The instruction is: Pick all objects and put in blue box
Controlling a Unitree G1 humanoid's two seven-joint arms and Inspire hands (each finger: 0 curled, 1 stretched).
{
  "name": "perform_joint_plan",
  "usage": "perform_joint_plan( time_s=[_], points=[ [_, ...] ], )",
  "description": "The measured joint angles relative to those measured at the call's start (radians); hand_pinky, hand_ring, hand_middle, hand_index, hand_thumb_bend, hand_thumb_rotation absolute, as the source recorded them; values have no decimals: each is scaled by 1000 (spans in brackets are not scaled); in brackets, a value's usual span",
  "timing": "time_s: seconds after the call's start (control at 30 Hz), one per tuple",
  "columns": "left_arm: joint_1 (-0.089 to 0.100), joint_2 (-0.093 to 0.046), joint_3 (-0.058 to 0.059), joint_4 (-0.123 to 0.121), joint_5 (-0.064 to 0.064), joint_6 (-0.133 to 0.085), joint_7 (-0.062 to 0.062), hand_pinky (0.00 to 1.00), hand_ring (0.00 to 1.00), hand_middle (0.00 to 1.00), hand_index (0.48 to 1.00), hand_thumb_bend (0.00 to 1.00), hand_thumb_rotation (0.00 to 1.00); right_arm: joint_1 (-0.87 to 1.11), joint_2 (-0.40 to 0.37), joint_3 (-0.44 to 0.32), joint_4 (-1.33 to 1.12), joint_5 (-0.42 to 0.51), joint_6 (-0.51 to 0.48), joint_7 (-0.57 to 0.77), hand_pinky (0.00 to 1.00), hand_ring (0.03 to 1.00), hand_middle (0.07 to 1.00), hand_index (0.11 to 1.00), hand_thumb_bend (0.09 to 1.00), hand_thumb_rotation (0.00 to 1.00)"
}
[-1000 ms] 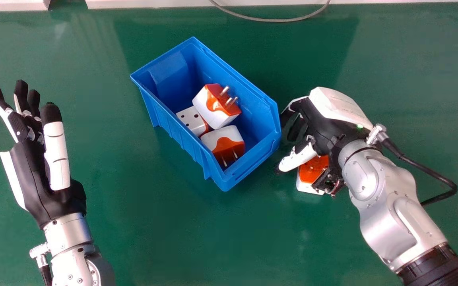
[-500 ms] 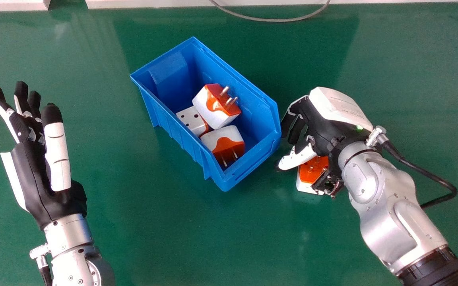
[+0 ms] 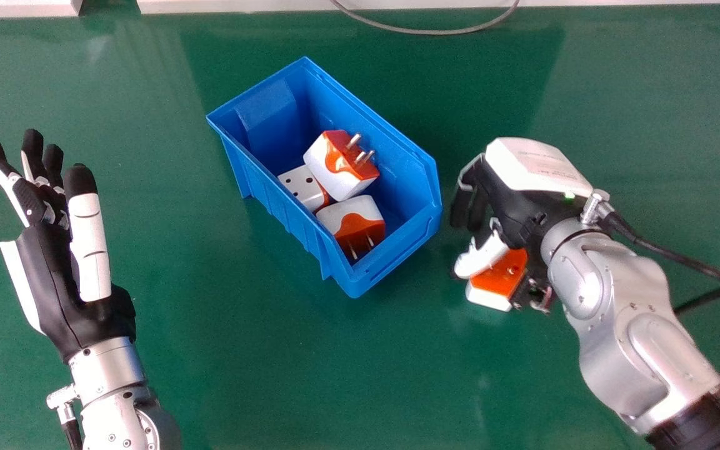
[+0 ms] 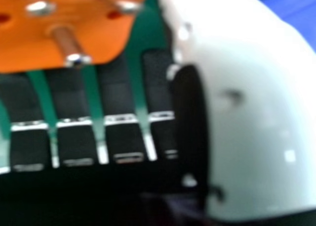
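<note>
Beside the near right corner of the blue box (image 3: 291,219), my right hand (image 3: 513,203) is over an orange and white plug adapter (image 3: 490,296), palm down. Its fingers hang loosely toward the table, and the thumb lies over the adapter's far part. In the right hand view the adapter's orange face (image 4: 19,48) with metal pins is in front of the relaxed fingers of my right hand (image 4: 118,95). Inside the box lie an adapter with pins upward (image 3: 332,172), a white socket face (image 3: 300,184) and another adapter (image 3: 350,215). My left hand (image 3: 54,281) rests open at the left.
The green table (image 3: 272,375) stretches around the box. A grey cable (image 3: 422,31) curves across its far edge, by a white strip (image 3: 241,5). A black cable (image 3: 679,256) loops off the right wrist.
My right hand and forearm have moved slightly to the right, a little away from the box. The adapter under the hand has shifted slightly and shows more. The left hand has stayed in place.
</note>
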Motion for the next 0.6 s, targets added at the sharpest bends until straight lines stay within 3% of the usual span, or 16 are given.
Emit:
perform_joint_plan(
  time_s=[0.07, 0.1, 0.27, 0.6],
  points=[
    [0, 0, 0, 0, 1, 0, 0, 926, 973, 981, 979, 761, 747, 1, -10, 0, -66, -12, 48, 82, 895, 928, 945, 895, 949, 216],
    [0, 0, 0, 0, 1, -1, 1, 927, 974, 981, 979, 757, 748, 3, -15, 0, -88, -14, 62, 113, 933, 954, 965, 931, 968, 227],
    [0, 0, 0, 0, 1, -1, 1, 927, 975, 979, 979, 741, 746, 19, -25, 9, -140, -22, 88, 192, 991, 994, 996, 991, 997, 258],
    [0, 0, 0, 0, 3, -1, 1, 920, 971, 977, 975, 748, 733, 20, -30, 22, -140, -44, 97, 218, 1000, 1000, 1000, 1000, 1000, 289]
  ],
)
